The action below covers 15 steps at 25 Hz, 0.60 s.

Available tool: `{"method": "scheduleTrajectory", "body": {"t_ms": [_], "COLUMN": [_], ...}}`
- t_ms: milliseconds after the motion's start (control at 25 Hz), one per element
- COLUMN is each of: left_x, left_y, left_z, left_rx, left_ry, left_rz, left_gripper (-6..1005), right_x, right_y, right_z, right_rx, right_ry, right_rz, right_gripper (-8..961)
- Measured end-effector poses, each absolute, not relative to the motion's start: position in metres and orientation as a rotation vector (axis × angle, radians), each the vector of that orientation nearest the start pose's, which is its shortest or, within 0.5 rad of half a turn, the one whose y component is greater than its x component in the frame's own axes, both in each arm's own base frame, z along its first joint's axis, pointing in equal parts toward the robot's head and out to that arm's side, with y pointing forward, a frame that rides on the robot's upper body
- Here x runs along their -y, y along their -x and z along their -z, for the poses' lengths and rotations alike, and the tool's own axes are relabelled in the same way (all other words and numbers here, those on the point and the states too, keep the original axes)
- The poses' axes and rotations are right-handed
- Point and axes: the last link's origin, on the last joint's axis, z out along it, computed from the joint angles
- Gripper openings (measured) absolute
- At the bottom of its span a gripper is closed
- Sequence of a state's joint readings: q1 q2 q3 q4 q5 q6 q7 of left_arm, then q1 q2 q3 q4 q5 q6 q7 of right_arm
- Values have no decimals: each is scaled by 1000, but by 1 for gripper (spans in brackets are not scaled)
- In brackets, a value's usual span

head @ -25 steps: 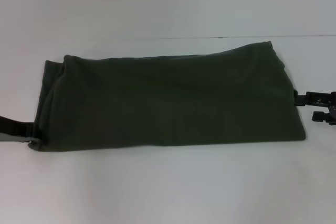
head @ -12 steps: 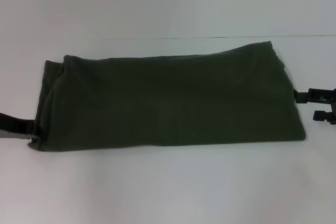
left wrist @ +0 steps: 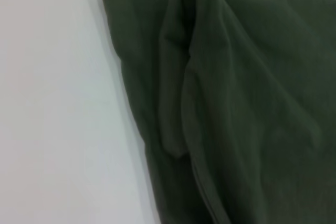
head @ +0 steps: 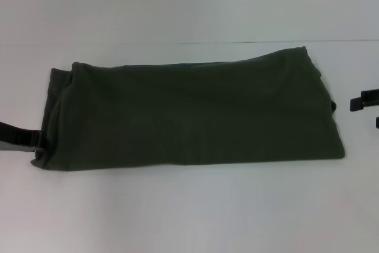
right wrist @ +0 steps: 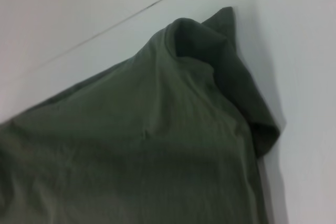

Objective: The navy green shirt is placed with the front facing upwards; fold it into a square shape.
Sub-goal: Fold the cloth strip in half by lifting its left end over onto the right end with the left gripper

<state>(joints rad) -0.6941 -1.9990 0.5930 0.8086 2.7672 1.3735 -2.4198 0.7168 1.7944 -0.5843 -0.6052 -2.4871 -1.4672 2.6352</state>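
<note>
The navy green shirt (head: 189, 114) lies on the white table, folded into a long dark olive band running left to right, with no lettering showing. Its left end shows layered folds (left wrist: 184, 93) in the left wrist view. The right end (right wrist: 210, 77) is bunched at the far corner in the right wrist view. My left gripper (head: 23, 139) sits at the shirt's near-left end, right against the cloth edge. My right gripper (head: 363, 113) is off the right end, open, with a gap of bare table between it and the shirt.
The white table (head: 189, 211) stretches in front of the shirt and behind it. A thin dark seam line (head: 266, 42) crosses the table just beyond the shirt's far edge.
My right gripper has drawn back to the right, away from the shirt's right edge. The left gripper has shifted slightly farther up along the left end. The shirt lies as before.
</note>
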Motion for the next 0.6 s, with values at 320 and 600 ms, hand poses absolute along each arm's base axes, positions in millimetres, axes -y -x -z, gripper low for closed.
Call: {"method": "scheduleTrajectory", "body": {"t_ms": [320, 600], "left_x": [-380, -379], "left_y": [314, 315], "left_z": [-60, -60], "left_rx": [1588, 1582], "left_ry": [2129, 2129], "left_rz": [-120, -115], "left_gripper": [61, 60], "right_x": [-399, -402], "right_y": [-282, -287], "right_z": [-93, -78], "right_rx": [-1922, -1882], "right_ry": [2062, 2042], "right_rz": [-63, -33], "right_gripper": [936, 926]}}
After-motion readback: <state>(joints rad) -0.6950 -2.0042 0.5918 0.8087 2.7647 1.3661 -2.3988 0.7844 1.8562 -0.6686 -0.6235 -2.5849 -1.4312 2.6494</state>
